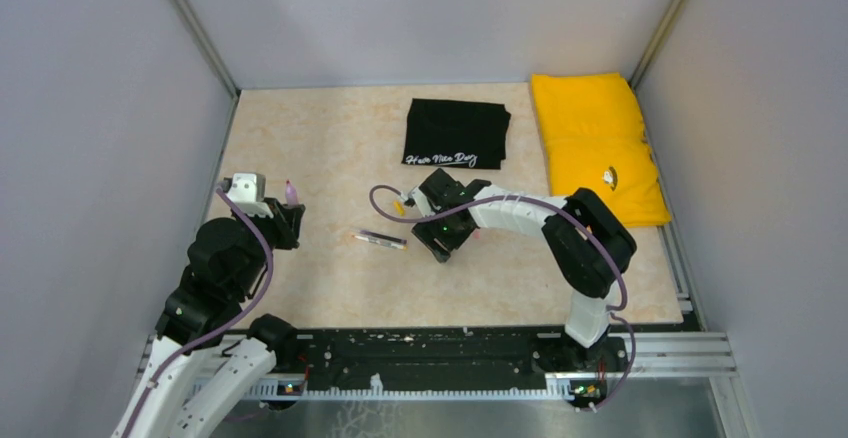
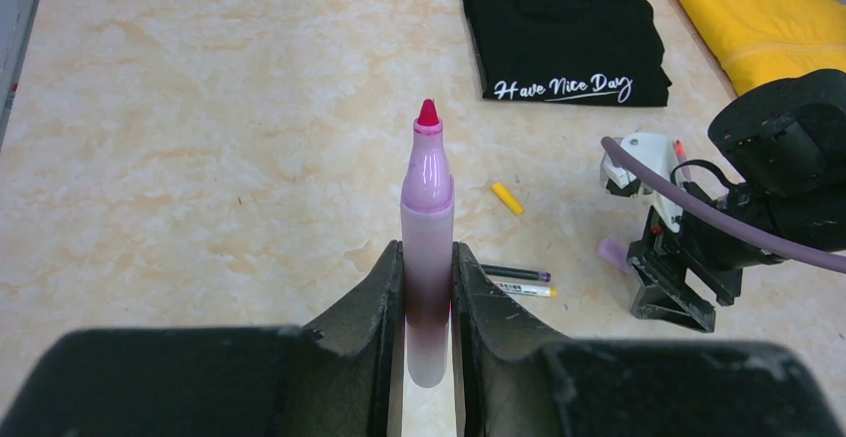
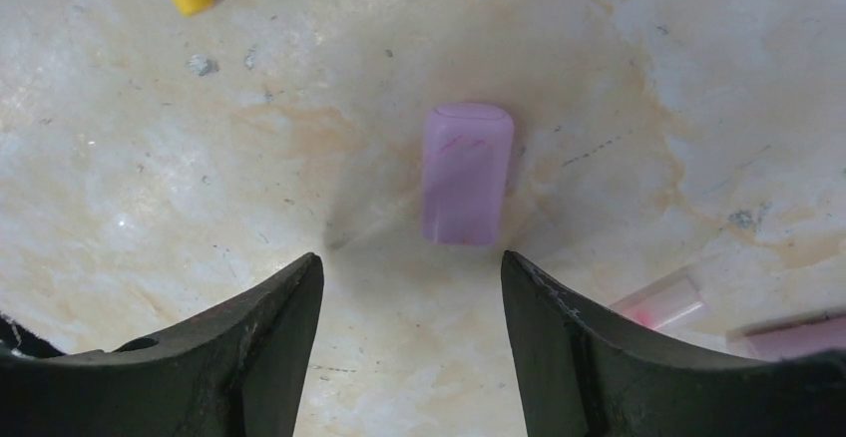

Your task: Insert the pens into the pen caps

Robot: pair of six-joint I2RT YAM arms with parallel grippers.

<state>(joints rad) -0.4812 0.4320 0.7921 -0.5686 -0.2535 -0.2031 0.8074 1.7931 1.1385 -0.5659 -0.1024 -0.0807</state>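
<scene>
Now, left gripper: pressed onto the pink pen, one finger on each side of its lower barrel, raised over the left part of the table.
Pink pen: uncapped, with its magenta tip pointing away from the wrist; in the top view it stands up from the gripper, tip highest.
Right gripper: fingers spread, low over the middle of the table and holding nothing.
Purple cap: lies flat on the table just ahead of the gap between the right fingers, touching neither; its rounded end points away from the wrist.
Black-and-white pen: lies flat between the two arms, just left of the right gripper; its yellow tip shows at the top-left edge of the right wrist view.
Yellow cap: lies alone on the table beyond the black-and-white pen, apart from it.
Pink barrel: on the table beside the right gripper's right-hand finger, mostly hidden by it; which end is which cannot be told.
Black shirt: folded, at the far middle of the table.
Yellow cloth: folded, in the far right corner.
</scene>
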